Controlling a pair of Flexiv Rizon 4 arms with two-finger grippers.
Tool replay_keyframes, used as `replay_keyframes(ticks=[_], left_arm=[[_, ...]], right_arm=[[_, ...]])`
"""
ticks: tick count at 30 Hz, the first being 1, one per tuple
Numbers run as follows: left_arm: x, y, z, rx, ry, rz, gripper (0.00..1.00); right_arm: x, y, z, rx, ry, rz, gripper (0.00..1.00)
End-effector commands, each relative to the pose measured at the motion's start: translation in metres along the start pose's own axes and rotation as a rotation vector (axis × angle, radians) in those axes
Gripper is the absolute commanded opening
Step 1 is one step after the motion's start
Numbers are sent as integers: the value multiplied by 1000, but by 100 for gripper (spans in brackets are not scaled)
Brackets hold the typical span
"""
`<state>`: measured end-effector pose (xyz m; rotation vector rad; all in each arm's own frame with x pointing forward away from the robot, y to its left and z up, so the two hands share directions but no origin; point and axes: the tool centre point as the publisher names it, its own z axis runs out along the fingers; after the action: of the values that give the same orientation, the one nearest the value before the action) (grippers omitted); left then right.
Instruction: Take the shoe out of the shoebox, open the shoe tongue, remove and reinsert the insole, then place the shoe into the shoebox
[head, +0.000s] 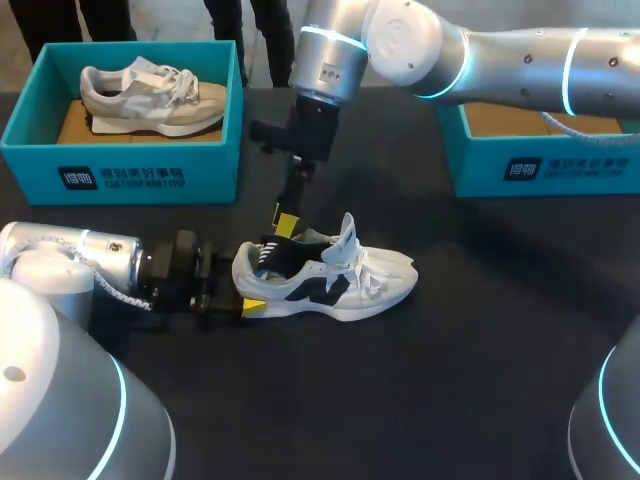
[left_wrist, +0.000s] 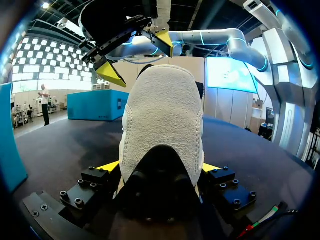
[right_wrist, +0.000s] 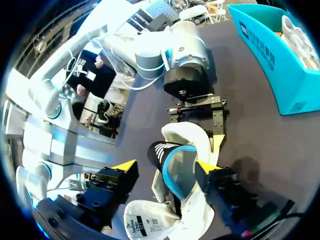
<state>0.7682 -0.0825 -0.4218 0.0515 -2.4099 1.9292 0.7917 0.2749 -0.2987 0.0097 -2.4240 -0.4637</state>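
Observation:
A white shoe with black side marks lies on its sole in the middle of the black table, toe to the right. Its tongue stands pulled up. My left gripper comes in low from the left and is shut on the heel, one yellow tip on each side. My right gripper points down at a slant just above the shoe's opening. It is open, with its fingertips spread either side of the collar, not touching it. An insole shows inside.
A teal shoebox at the back left holds a grey shoe. A second teal box stands at the back right under my right arm. Bare table lies in front of the white shoe.

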Motion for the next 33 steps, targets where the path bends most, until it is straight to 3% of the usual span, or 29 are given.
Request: replay_keyframes(ticks=[1, 33], left_arm=[[0, 1, 1, -1, -2, 0, 0], [0, 1, 1, -1, -2, 0, 0]], right_arm=[[-1, -3, 2, -8, 22, 2, 44], [2, 7, 25, 19, 170, 43, 39]])
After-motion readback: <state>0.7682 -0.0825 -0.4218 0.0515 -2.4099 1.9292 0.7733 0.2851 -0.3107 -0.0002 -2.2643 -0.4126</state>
